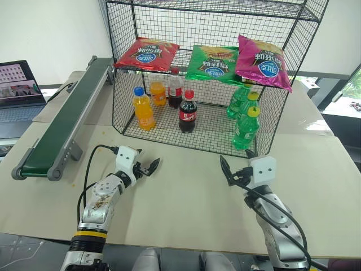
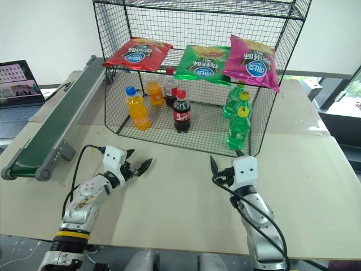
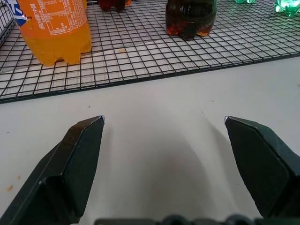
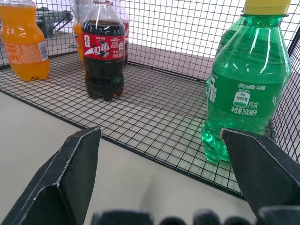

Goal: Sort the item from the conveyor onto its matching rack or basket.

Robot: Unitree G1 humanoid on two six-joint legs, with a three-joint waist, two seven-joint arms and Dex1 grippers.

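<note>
Resting on the wire rack's (image 1: 121,84) shelf: three chip bags, green bag (image 1: 214,63) in the middle. Seven bottles below. Left gripper (image 1: 148,167) and right gripper (image 1: 233,172) gape wide, holding nothing.

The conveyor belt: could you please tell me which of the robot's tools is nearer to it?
Left. The left tool hangs open over the table just right of the conveyor's near end. The right tool is farther right, in front of the green bottles.

You see silver arms with black cables, white wrist boxes, a yellow band, and each black two-fingered pincer (image 1: 148,167) (image 1: 230,171).
</note>
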